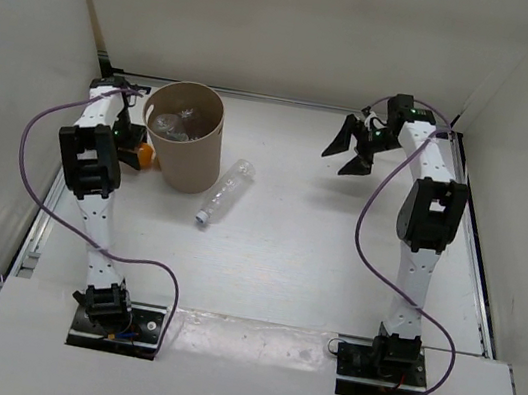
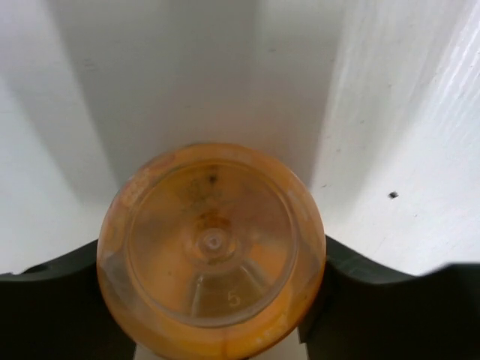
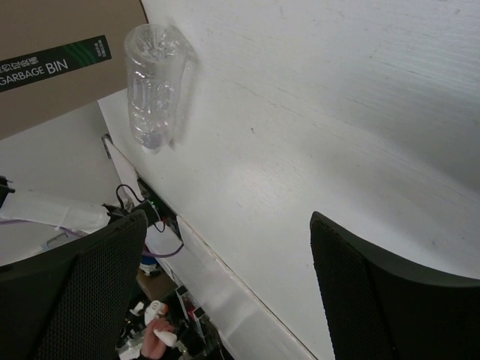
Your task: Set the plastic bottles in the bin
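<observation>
White walls (image 1: pixel 12 64) crowd left tool (image 2: pixel 212 315) gripping orange bottle (image 2: pixel 212 247) beside bin (image 1: pixel 196 161).

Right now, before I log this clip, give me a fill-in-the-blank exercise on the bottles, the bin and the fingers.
1. The fingers of the left gripper are ____ on the orange bottle.
2. The plain clear bottle lies on its ____ beside the bin.
3. The right gripper is ____, holding nothing.
4. In the right wrist view, the bin's label reads GARBAGE ____.
Missing words: shut; side; open; BIN.
</observation>
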Available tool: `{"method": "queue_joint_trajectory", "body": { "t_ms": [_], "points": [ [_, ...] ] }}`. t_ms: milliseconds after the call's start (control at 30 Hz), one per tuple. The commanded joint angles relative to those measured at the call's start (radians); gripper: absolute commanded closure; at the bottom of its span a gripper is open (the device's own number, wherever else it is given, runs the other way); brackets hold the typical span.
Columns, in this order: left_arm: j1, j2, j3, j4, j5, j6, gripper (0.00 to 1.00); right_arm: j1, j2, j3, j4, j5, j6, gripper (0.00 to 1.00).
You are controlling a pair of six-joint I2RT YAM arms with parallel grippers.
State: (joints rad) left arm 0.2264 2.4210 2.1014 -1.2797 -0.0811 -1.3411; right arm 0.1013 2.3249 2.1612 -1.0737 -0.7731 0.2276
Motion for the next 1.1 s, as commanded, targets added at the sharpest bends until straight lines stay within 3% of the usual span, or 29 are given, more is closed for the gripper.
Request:
{"method": "queue_joint_trajectory", "body": {
  "t_ms": [0, 133, 333, 400, 567, 633, 667, 767, 900, 1067],
  "points": [
    [0.005, -0.176, -0.029, -0.01, -0.071, 0.085, 0.41, 0.026, -0.082, 0.034, -0.011, 0.023, -0.02, 0.1],
    [0.014, -0.322, -0.076, -0.023, -0.135, 0.138, 0.66, 0.06, -0.111, 0.061, -0.022, 0.083, -0.046, 0.1],
    [0.04, -0.494, -0.092, -0.044, -0.227, 0.139, 0.83, 0.09, -0.156, 0.101, -0.057, 0.218, -0.102, 0.1],
    [0.037, -0.568, -0.093, 0.018, -0.236, 0.154, 0.87, 0.103, -0.167, 0.098, -0.061, 0.264, -0.125, 0.1],
    [-0.042, -0.689, -0.04, 0.239, -0.25, 0.307, 0.89, 0.112, -0.188, 0.08, -0.072, 0.302, -0.165, 0.1],
    [-0.084, -0.701, -0.037, 0.276, -0.209, 0.298, 0.91, 0.106, -0.196, 0.068, -0.074, 0.301, -0.172, 0.1],
    [-0.126, -0.701, -0.032, 0.348, -0.191, 0.421, 0.91, 0.104, -0.2, 0.06, -0.074, 0.302, -0.169, 0.1],
    [-0.222, -0.689, -0.017, 0.448, -0.212, 0.505, 0.91, 0.092, -0.213, 0.037, -0.071, 0.291, -0.169, 0.1],
    [-0.335, -0.64, 0.034, 0.48, -0.213, 0.604, 0.88, 0.084, -0.225, 0.006, -0.061, 0.272, -0.165, 0.1],
    [-0.456, -0.545, 0.115, 0.412, -0.318, 0.761, 0.8, 0.074, -0.234, 0.002, -0.049, 0.256, -0.157, 0.1]
  ]
}}
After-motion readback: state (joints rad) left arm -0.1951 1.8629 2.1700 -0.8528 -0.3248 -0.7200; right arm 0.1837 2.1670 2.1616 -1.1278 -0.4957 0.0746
